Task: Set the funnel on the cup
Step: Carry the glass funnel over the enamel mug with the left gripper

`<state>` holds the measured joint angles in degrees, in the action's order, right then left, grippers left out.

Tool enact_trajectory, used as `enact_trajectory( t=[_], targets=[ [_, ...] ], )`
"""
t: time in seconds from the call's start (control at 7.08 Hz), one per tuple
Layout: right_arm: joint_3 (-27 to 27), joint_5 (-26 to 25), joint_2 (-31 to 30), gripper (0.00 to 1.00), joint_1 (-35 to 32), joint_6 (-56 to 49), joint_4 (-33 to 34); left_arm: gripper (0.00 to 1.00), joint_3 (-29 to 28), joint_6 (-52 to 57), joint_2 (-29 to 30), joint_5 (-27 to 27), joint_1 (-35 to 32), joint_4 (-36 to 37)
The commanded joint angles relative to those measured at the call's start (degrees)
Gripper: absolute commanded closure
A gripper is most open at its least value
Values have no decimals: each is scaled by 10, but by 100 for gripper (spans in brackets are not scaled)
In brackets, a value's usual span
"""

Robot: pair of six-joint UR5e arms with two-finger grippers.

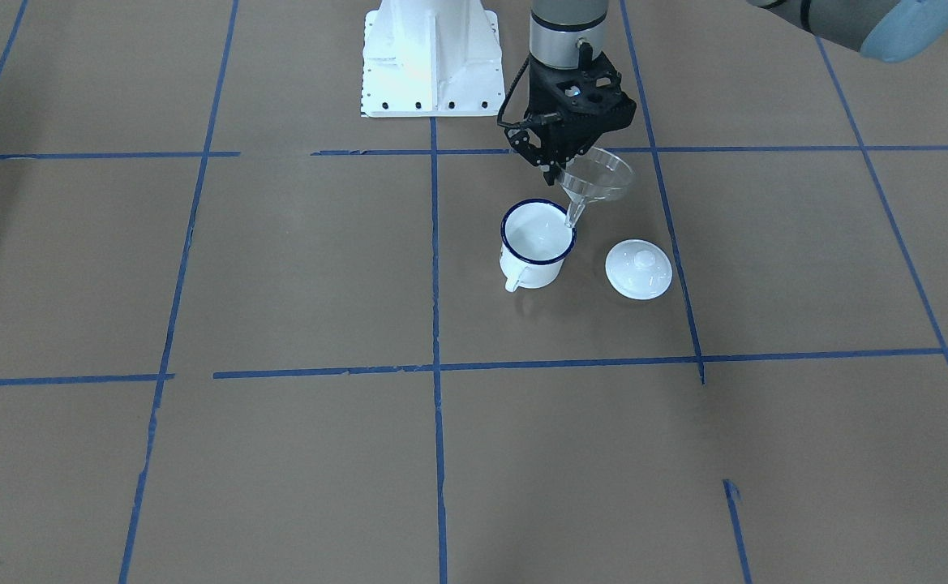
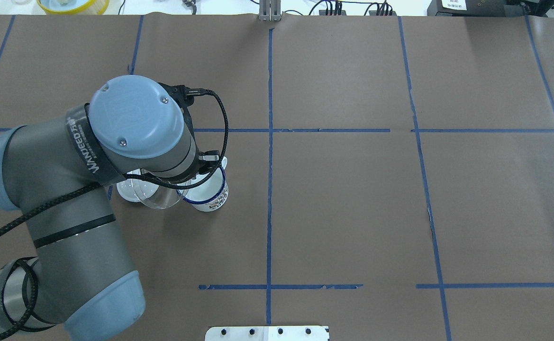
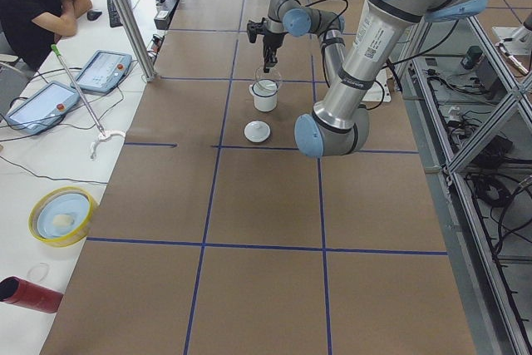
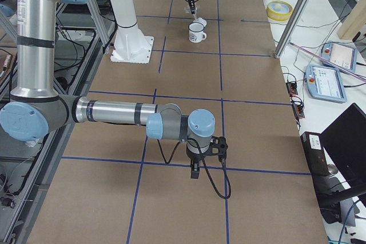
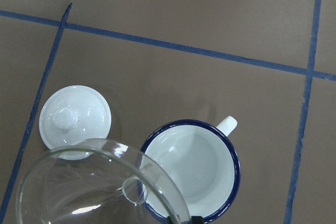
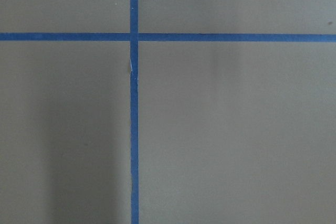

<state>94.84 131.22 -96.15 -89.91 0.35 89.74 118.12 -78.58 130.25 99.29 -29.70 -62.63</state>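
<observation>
The clear funnel [image 1: 597, 177] is tilted and held by its rim in my left gripper [image 1: 559, 166], which is shut on it. Its spout [image 1: 575, 214] hangs just over the far-right edge of the cup [image 1: 534, 243], a white mug with a dark blue rim that stands upright with its handle toward the operators' side. In the left wrist view the funnel [image 5: 100, 182] overlaps the near-left rim of the cup [image 5: 191, 169]. From overhead the arm hides most of the funnel [image 2: 159, 199] and the cup [image 2: 209, 196]. My right gripper [image 4: 195, 171] hovers over bare table far from them; I cannot tell whether it is open.
A round white knobbed lid [image 1: 638, 269] lies on the table right beside the cup, also seen in the left wrist view [image 5: 75, 120]. The white post stands behind the cup. Blue tape lines cross the brown table. An operator [image 3: 33, 6] sits off the table.
</observation>
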Motion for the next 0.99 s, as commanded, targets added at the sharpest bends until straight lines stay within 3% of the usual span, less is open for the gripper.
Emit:
enact_trajectory(
  t=[0.0,0.28,0.85],
  targets=[
    [1,0,0,0,0,0,0,100,-14,94,22,-2,2,29],
    [1,0,0,0,0,0,0,100,-53,162,71,-1,2,63],
    [1,0,0,0,0,0,0,100,-99,327,110,-1,-3,115]
  ],
)
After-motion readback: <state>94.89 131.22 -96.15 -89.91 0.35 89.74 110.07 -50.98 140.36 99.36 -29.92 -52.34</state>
